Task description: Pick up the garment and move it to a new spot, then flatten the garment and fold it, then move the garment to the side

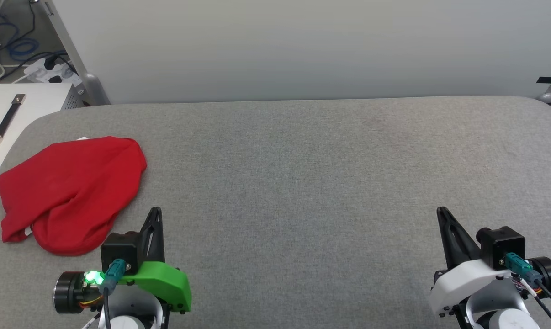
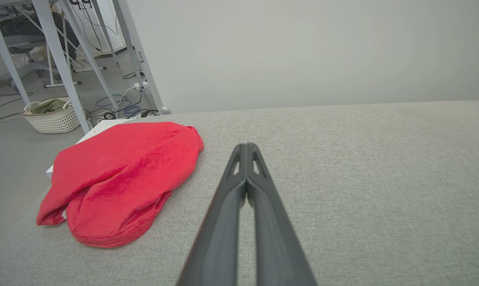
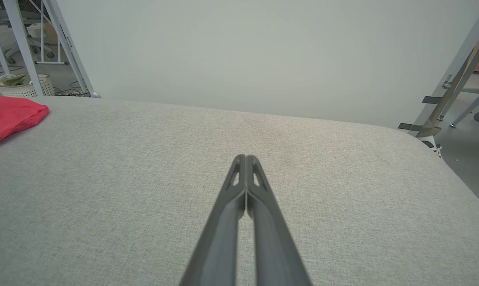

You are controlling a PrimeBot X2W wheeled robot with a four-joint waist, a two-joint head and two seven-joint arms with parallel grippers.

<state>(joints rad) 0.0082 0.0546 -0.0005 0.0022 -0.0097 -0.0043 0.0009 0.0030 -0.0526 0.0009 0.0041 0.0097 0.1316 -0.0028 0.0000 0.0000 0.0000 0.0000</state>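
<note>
We find the left gripper [image 2: 246, 147] closed, its two dark fingers pressed together along their length with nothing between them. It hangs over the bare grey cloth of the bench [image 1: 303, 183], near the near edge toward the left corner. It points at the far edge and touches nothing. The right gripper [image 3: 245, 157] is closed the same way and empty, hanging over the near edge toward the right corner.

The garment [image 1: 70, 192] lies in a crumpled red heap at the left edge of the bench, just beside the left gripper and apart from it. We make out a small white scrap at its near-left fringe. Any print is folded out of sight.

Off the bench, beyond the left edge, we see a white basket [image 2: 51, 117] standing on the floor among metal frame legs, with greenish cloth inside. A white box [image 1: 10, 119] with a dark strap handle sits beside the far left corner, next to a power strip [image 1: 51, 71] with cables.
</note>
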